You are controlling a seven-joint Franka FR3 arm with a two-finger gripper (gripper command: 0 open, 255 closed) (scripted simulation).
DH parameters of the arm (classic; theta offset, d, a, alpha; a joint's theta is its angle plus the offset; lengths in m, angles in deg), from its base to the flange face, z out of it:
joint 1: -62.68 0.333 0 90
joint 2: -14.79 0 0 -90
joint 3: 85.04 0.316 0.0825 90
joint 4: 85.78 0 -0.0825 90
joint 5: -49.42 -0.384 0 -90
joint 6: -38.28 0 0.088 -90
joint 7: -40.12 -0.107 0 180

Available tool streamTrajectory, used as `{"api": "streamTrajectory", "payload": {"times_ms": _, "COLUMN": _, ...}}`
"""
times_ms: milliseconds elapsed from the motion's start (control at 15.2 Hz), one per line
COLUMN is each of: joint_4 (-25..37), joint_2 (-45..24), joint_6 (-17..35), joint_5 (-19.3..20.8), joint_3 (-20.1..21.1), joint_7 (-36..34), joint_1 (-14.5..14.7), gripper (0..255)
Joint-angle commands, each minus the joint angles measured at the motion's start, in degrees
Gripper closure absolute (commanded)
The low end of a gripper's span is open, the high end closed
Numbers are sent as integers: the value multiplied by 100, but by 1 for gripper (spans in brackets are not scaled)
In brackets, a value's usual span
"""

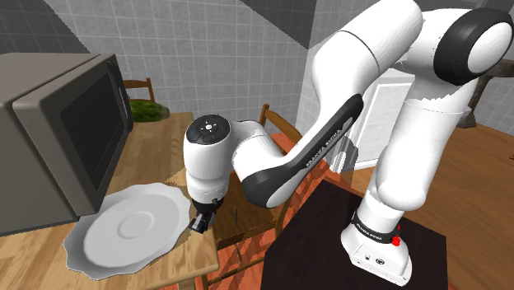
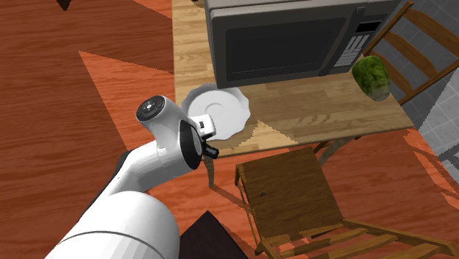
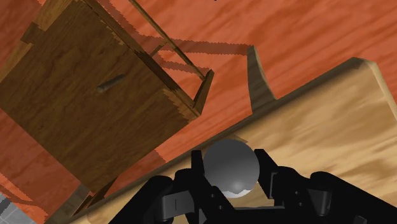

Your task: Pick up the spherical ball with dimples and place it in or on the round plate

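A plain grey ball sits clasped between my two black fingers, right above the wooden table's edge. My gripper is shut on it. In the shoulder view the gripper points down at the table's near edge, just off the right rim of the round white wavy-edged plate. The second exterior view has the gripper at the table's edge below the plate. The hand hides the ball in both exterior views.
A large grey microwave stands on the table behind the plate. A green melon lies at the table's far end. A wooden chair stands on the floor beside the table edge, off to the side of the gripper.
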Motion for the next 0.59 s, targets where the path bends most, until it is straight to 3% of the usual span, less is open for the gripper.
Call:
{"api": "streamTrajectory", "payload": {"times_ms": 0, "joint_4": 0, "joint_2": -1, "joint_6": 1, "joint_5": 1, "joint_3": 0, "joint_7": -1, "joint_1": 0, "gripper": 255}}
{"api": "streamTrajectory", "payload": {"times_ms": 528, "joint_4": 200, "joint_2": 515, "joint_6": -461, "joint_5": -649, "joint_3": -4, "joint_7": 564, "joint_1": 5, "gripper": 255}}
